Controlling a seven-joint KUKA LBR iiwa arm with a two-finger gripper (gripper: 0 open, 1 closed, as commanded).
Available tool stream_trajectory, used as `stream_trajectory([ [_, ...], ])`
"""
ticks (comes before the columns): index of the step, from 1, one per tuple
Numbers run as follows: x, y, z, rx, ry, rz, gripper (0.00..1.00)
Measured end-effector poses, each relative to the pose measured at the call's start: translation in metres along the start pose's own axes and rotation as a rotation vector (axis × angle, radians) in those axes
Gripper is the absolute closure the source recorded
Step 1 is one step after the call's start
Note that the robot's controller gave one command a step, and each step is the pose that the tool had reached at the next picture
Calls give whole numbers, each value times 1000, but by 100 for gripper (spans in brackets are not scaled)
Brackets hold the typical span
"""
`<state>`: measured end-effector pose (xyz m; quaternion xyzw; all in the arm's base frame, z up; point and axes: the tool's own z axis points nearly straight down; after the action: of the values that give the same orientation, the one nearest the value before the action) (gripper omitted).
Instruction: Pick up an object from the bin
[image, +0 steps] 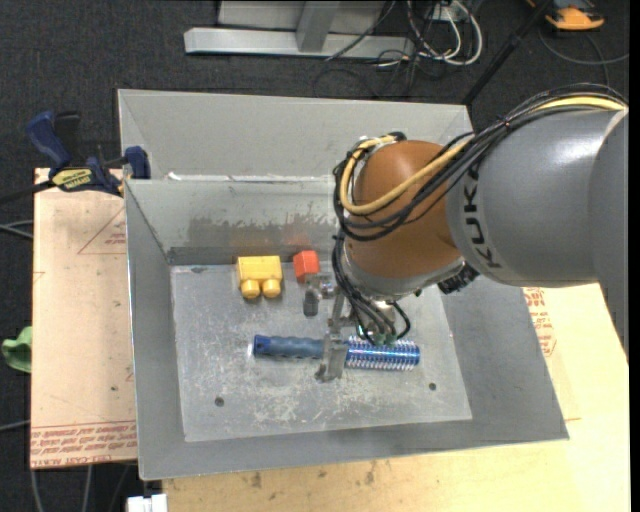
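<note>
Reaching in from the right with the grey arm (540, 200), bulking over the right rear corner of the grey metal bin (150, 330) and hiding much of that side. Carrying at the wrist a rounded orange cover (405, 215), looped about with yellow and black cables (352, 190). Ending below that cover in the gripper (334, 362), set low over the bin floor, a little right of the middle and toward the near side. Standing there just at the right end of a dark blue handle (285, 347), laid flat and nearly level across the floor, pointing with its other end toward the left wall. Meeting on the opposite side a blue-and-white bristled piece (388, 355), flat too, in line with the handle and stretching off to the right. Looks like one brush, handle and head, but cannot tell, with the join hidden behind the gripper. Cannot tell either how the jaws stand, wide or narrow, or whether anything sits between them, seen as they are from above and overlapped by the wrist hardware. Touching the handle's end or just above it: not to be told. Farther back, near the foot of the rear wall, a yellow block (259, 277) with two round knobs on its near side, well apart from the gripper. Just to its right, not touching it, a small red block (305, 264), close under the edge of the orange cover. Lying loose and separate, all of these, on a scratched floor.
</note>
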<state>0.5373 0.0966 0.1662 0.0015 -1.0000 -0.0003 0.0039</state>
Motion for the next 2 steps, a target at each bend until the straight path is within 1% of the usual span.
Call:
stream_trajectory([
  [1,-23,-23,99,1,-2,-1,0],
  [2,-24,-22,94,-1,-8,-2,100],
])
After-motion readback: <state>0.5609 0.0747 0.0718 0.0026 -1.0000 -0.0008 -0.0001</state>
